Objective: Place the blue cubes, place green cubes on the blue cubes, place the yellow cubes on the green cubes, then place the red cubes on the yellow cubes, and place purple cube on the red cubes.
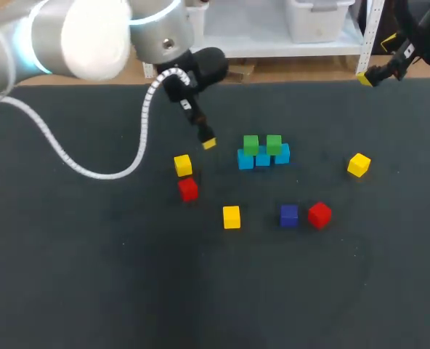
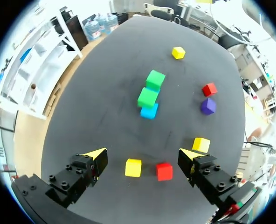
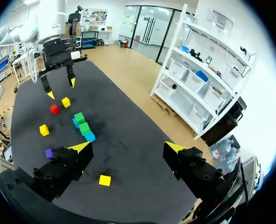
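the blue cubes (image 1: 263,159) lie in a short row near the middle of the tabletop (image 1: 91,276), and two green cubes (image 1: 250,145) already sit on them, so i judge the step in hand to be the yellow layer. the left end effector (image 2: 142,156) hangs released, fingers spread wide and gripping nothing, over the first yellow cube (image 1: 183,165), which lies at nine o'clock of the row. in the left wrist view that cube shows between the spread fingers, with a red cube (image 1: 188,189) just beside it, at its six o'clock in the head view. a second yellow cube (image 1: 232,217) lies at seven o'clock of the row and a third yellow cube (image 1: 358,165) at three o'clock. the purple cube (image 1: 289,215) and a second red cube (image 1: 319,214) sit side by side at five o'clock. the right end effector (image 3: 127,148) is released too, holding nothing, well apart at one o'clock by the far edge. to do this well, the left arm should centre on the first yellow cube, turn so neither finger comes down on the red neighbour, descend straight, clench on two opposite faces, lift above the green tops, and set it down flat and gently so the green cubes do not slide.
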